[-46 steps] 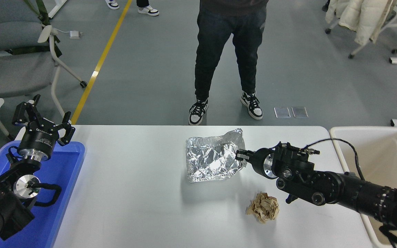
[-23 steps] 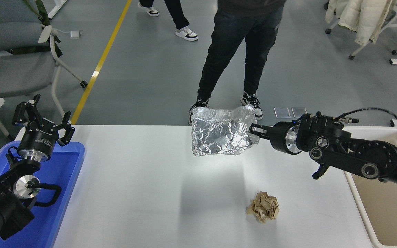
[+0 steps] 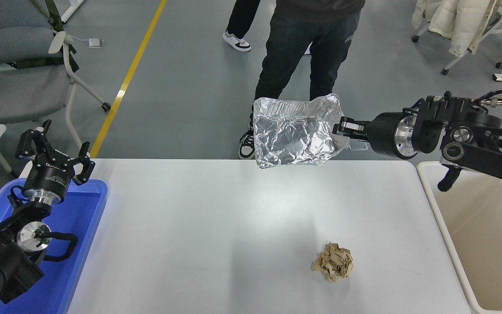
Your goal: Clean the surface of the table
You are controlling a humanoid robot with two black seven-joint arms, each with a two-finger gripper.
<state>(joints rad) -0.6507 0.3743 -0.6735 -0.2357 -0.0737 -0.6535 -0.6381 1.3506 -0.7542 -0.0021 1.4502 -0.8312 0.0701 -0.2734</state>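
Two pieces of litter on record: one crumpled silver foil sheet [image 3: 294, 136] and one wadded tan paper ball [image 3: 333, 267]. Foil sheet: held aloft at its right edge by the right black pincer [image 3: 341, 129], fingers closed on the foil; a second ago the same sheet hung low over the wide white matte counter [image 3: 198, 231] near its far middle, half a second ago it hung just above the far edge, and it now hangs higher and further right, its lower edge level with the counter's far rim in this view. Right arm: raised from low over the counter to well above it, entering from the right edge over the beige rectangular bin [image 3: 486, 244]. Paper ball: unmoved, resting on the counter's near right part, apart from every edge. Counter: fills the lower middle of the view, with broad bare room left and centre. Blue plastic tray [image 3: 79, 235]: against the counter's left side. Left black pincer [image 3: 55, 152]: parked over the tray's far end, fingers spread, unchanged. Person in dark trousers [image 3: 307, 52]: standing beyond the far edge, behind the foil, shifted slightly right.
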